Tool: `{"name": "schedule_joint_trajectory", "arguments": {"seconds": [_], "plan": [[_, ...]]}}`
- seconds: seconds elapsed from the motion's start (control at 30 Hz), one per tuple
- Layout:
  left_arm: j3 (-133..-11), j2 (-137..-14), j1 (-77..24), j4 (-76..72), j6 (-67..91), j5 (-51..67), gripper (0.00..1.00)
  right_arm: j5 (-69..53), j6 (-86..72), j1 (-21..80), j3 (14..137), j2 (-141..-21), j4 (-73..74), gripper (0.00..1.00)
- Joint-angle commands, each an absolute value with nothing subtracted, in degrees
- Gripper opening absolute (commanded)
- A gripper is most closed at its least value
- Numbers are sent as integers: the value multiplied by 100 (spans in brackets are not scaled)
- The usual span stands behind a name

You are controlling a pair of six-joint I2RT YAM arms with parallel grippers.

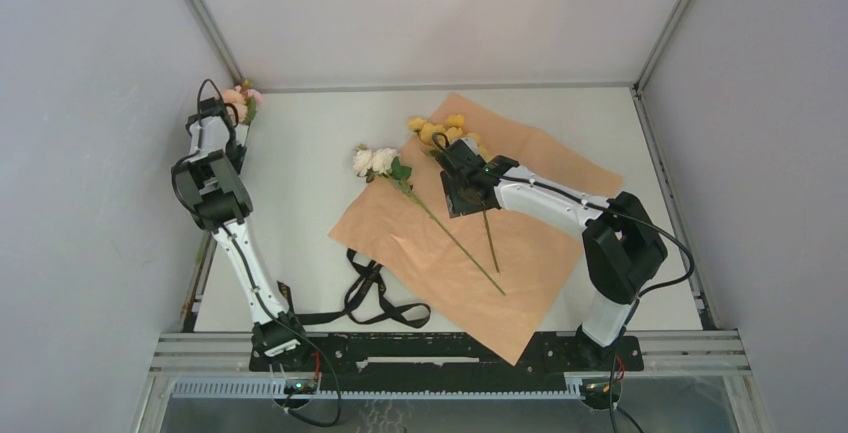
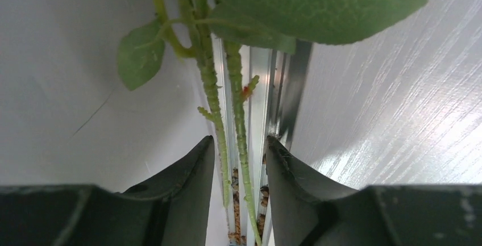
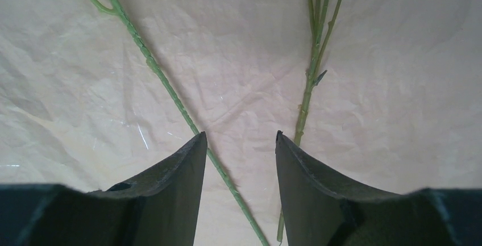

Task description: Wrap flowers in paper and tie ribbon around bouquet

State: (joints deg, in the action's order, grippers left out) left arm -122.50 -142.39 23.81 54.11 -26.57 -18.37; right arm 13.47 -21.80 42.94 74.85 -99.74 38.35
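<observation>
The step in hand looks like gathering the last stems onto the paper (image 1: 540, 253), which lies spread on the worktop (image 1: 300, 203) peach-orange face up. The white flowers (image 1: 375, 161) and yellow flowers (image 1: 440, 131) already rest on it, blooms toward the far side and stems converging toward the near edge. The pink flowers (image 1: 240, 101) are well apart from them, in the far-left corner against the wall.

The left end effector (image 2: 239, 139) straddles their two thin stems (image 2: 211, 87) at a middling gap. A sliver of space shows beside the stems, so I judge they are not clamped yet. To do this well, it should close squarely so both stems land between the fingers, below the leaves (image 2: 318, 1). The metal rail (image 2: 256, 87) runs right alongside, so a straight lift clear of it comes before any sideways swing. Thin stems can twist or slip, so the carry should be slow. The pink flowers should be laid with their blooms beside the other blooms and their stems joining the crossing point.

The right end effector (image 3: 240, 135) hangs wide and empty just over the paper, with a stem on either side. It is better drawn back so the incoming arm has room. The black ribbon (image 1: 375, 298) lies looped near the paper's near-left edge, untouched.
</observation>
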Motion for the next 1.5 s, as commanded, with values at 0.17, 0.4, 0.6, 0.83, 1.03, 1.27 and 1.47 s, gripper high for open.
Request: {"name": "schedule_joint_trajectory", "arguments": {"seconds": [0.17, 0.4, 0.6, 0.83, 1.03, 1.27, 1.47], "plan": [[-12916, -14344, 2419, 5769, -3277, -1566, 40, 1698, -2252, 4390, 7706, -9691, 4009, 57], [-13204, -14510, 2311, 6142, -3815, -1686, 32, 1894, -2157, 4391, 7699, -9496, 4081, 57], [-13315, -14565, 2304, 6445, -4237, -1614, 40, 2096, -2096, 4379, 7704, -9340, 4199, 57], [-12504, -14385, 2293, 6539, -5007, -1926, 42, 2179, -2051, 4356, 7699, -9308, 4208, 57], [-12486, -14389, 2351, 6590, -4919, -1873, 34, 2136, -1972, 4319, 7704, -9313, 4124, 57], [-12454, -14383, 2385, 6672, -4827, -1850, 0, 2232, -1934, 4258, 7616, -9158, 4119, 57], [-12339, -13637, 2406, 6275, -3856, -1271, 0, 2219, -1905, 4230, 7600, -9013, 4104, 57]]}}
